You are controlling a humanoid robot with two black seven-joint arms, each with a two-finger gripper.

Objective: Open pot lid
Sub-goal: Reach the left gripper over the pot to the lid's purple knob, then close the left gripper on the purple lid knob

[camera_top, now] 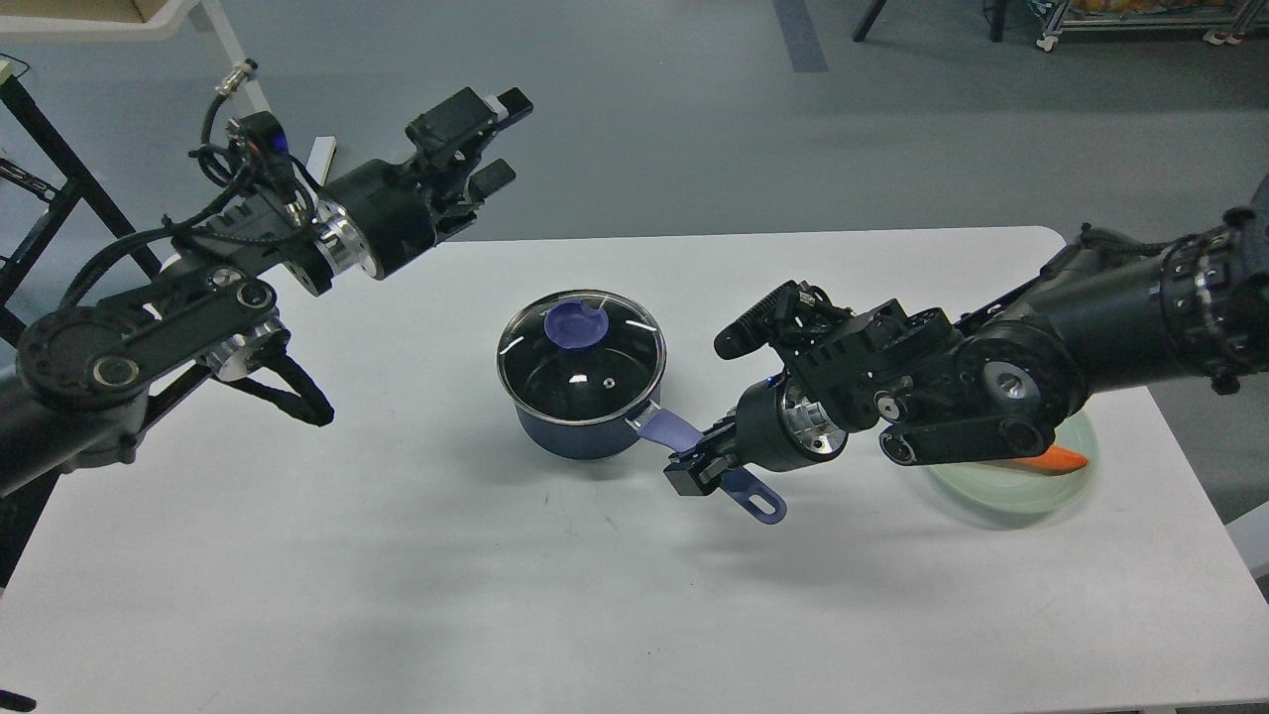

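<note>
The dark navy pot (pixel 580 434) stands upright near the middle of the white table (pixel 397 575). The glass lid (pixel 582 357) with its purple-blue knob (pixel 577 324) sits on the pot, covering it. The pot's lavender handle (pixel 666 428) points to the front right, its holed end (pixel 761 504) showing past my right gripper. My right gripper (pixel 702 458) is shut on the middle of the handle. My left gripper (pixel 501 139) is open and empty, raised above the table's far edge, up and left of the lid.
A pale green plate (pixel 1031 491) with an orange object (pixel 1061 459) lies at the right, partly hidden under my right arm. A black stand (pixel 40 188) is off the table at the far left.
</note>
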